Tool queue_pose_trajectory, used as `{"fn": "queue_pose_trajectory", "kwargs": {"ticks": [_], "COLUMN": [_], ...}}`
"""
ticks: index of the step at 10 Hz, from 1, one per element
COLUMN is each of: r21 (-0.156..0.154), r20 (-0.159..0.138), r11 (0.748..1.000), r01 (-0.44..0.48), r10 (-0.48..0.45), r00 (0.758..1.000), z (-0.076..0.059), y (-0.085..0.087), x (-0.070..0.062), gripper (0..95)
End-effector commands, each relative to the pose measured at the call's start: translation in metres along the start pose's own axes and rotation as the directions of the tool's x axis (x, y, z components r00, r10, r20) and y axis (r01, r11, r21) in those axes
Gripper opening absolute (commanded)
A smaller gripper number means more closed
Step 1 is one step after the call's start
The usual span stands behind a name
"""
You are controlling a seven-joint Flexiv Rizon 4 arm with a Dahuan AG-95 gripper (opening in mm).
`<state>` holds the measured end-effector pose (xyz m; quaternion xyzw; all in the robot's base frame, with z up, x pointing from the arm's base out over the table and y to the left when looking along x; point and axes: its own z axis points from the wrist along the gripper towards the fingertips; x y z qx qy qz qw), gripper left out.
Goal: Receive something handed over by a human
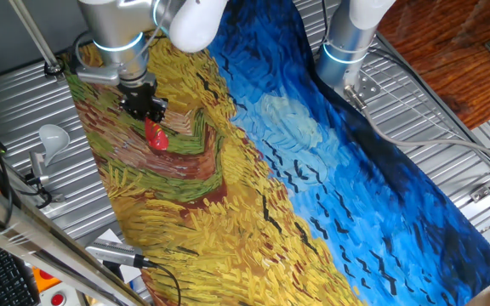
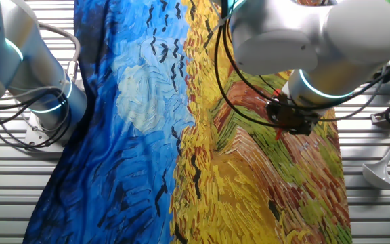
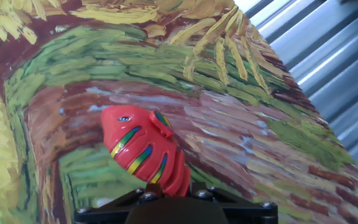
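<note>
ITEM 1 – gripper (image 1: 149, 114): black, two-finger, on the white-and-silver arm at upper left of one fixed view. Jaws narrow, clamped on the tail end of item 2; the hand view shows the toy's rear end running down into the black hardware at bottom centre. In the other fixed view the gripper (image 2: 291, 120) sits centre-right, just below the arm's big white joint, black cables crossing in front.

ITEM 2 – red toy fish (image 3: 143, 149): small, oval, w/ eye, fin and green-yellow-blue stripes. Held in the jaws, nose pointing away from the fingers. Seen in one fixed view as a red blob (image 1: 156, 137) just below the gripper, over the green/brown patch of the cloth. Whether it touches the cloth or hangs just above: can't tell. Mostly hidden, only bits of red showing, in the other fixed view.

ITEM 3 – painted cloth (image 1: 330, 187): covers the table; yellow field on one half, blue sky on the other, black bird marks.

ITEM 4 – second arm (image 1: 347, 34): top right of one fixed view, idle, near the blue edge.

STEP (judgement): no person's hand in any view; fish already in the robot's grip, so the handover looks done or nearly so. Next move prob. calls for a firm hold while lifting or carrying clear, w/o twisting the fish, as only its tail end is pinched.

WRITING / BRANDS: none legible on toy, arm or cloth.
</note>
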<state>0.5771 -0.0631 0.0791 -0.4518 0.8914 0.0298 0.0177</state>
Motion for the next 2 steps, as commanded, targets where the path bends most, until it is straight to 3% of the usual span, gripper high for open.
{"fn": "queue_pose_trajectory", "kwargs": {"ticks": [1,2], "r21": [0.014,0.015], "r20": [-0.023,-0.026], "r11": [1.0,1.0], "r01": [0.007,0.015], "r10": [-0.007,-0.015], "r00": [1.0,1.0], "z": [-0.0018,-0.0032], "y": [0.0004,0.0006], "x": [0.0006,0.0006], "gripper": [0.0,0.0]}}
